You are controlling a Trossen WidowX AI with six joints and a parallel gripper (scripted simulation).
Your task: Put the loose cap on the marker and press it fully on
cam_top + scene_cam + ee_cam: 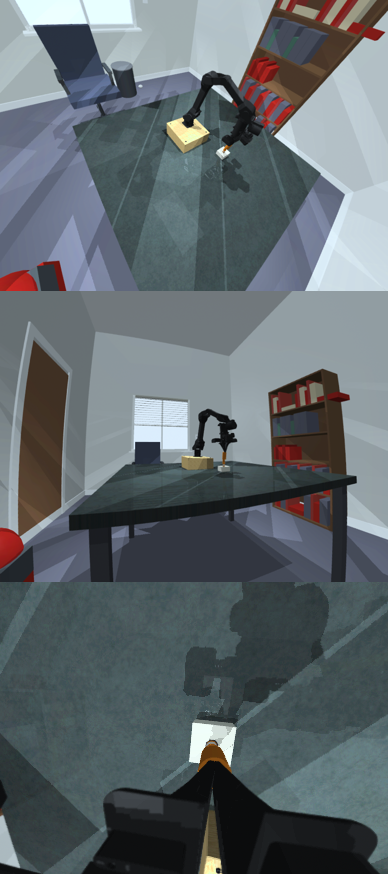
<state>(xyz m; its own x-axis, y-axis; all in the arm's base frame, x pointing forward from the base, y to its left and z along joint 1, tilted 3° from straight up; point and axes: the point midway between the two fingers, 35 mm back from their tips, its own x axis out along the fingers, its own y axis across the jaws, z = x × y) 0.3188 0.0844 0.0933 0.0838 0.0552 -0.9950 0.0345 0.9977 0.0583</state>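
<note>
The orange marker (227, 147) (224, 457) (213, 754) stands upright in the white holder block (220, 154) (223, 469) (198, 744) on your table (175, 200) (175, 507) (100, 682). Your end effector (227, 144) (225, 451) (213, 766) sits directly above it, its 2 fingers closed together with nothing between them.

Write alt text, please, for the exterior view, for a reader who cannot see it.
A black robot arm's closed fingers point down at the top of an orange marker, upright in a white block on a dark table. A bookshelf stands behind, right.

Marker (224, 151) (224, 465) (212, 743): upright | cap (227, 147) (224, 456) (214, 758): orange, atop marker | holder block (220, 155) (224, 469) (198, 742): white, on table
</note>
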